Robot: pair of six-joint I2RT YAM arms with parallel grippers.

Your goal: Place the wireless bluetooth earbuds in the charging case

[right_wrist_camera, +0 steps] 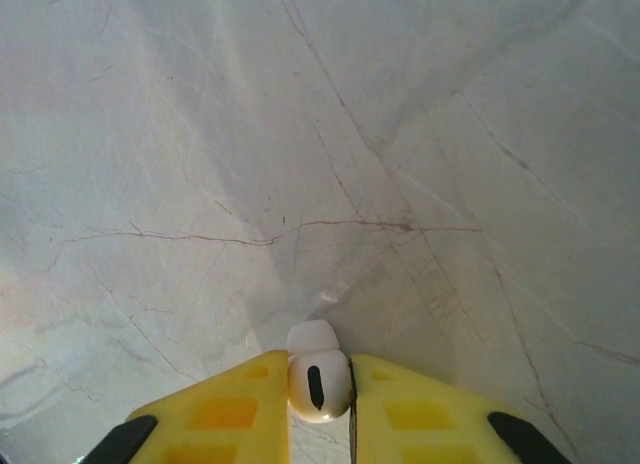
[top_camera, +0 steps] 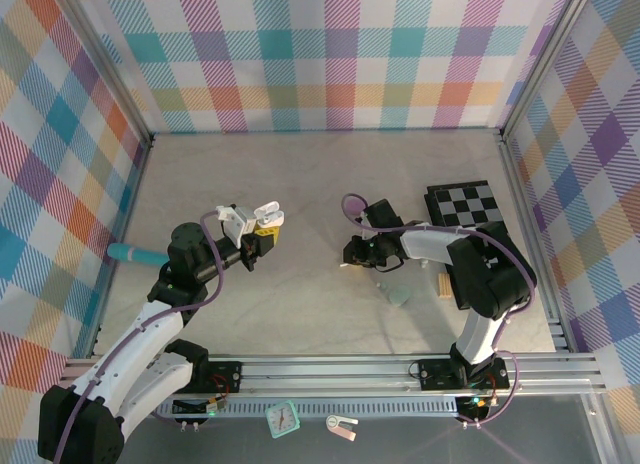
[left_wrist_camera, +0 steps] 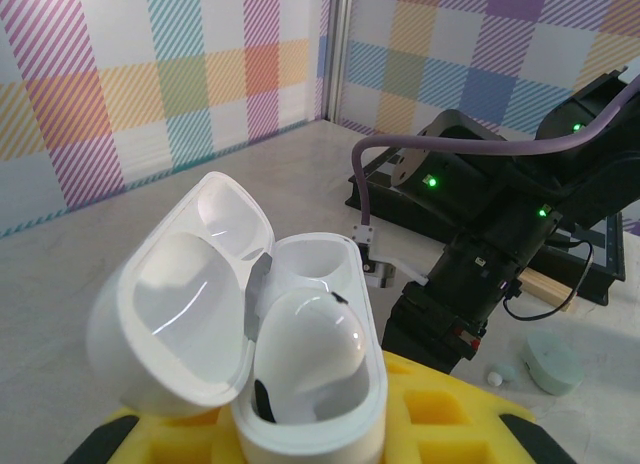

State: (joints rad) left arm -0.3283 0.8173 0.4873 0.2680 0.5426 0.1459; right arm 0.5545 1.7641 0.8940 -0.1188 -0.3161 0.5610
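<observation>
Right wrist view first: the right gripper (right_wrist_camera: 320, 372) has its yellow fingers (right_wrist_camera: 235, 409) pressed in on a white earbud (right_wrist_camera: 318, 384). One finger is against each side, the bud's rounded tip pokes out past the fingertips, and the marbled table (right_wrist_camera: 300, 134) is close below. In the top external view that gripper (top_camera: 350, 254) sits low near the middle of the table, while the right arm (top_camera: 480, 269) rises from the near edge, folds at the elbow and reaches leftward. Over to the left gripper (left_wrist_camera: 300, 439): it's clamped on the charging case (left_wrist_camera: 330, 274), which stands upright between the yellow fingers. Its lid (left_wrist_camera: 170, 314) is swung open to one side, a second earbud (left_wrist_camera: 310, 344) is already seated in the nearer well, and the farther well is empty. From above, the left gripper (top_camera: 262, 229) holds the case up over the left half of the table, well apart from the right gripper, with the left arm (top_camera: 150, 324) stretched out from the near left corner. Further out, a pale green case (left_wrist_camera: 552, 362) lies beside the right arm with a tiny bud (left_wrist_camera: 493, 378) just next to it, and a checkerboard (top_camera: 464, 204) sits toward the right edge.
</observation>
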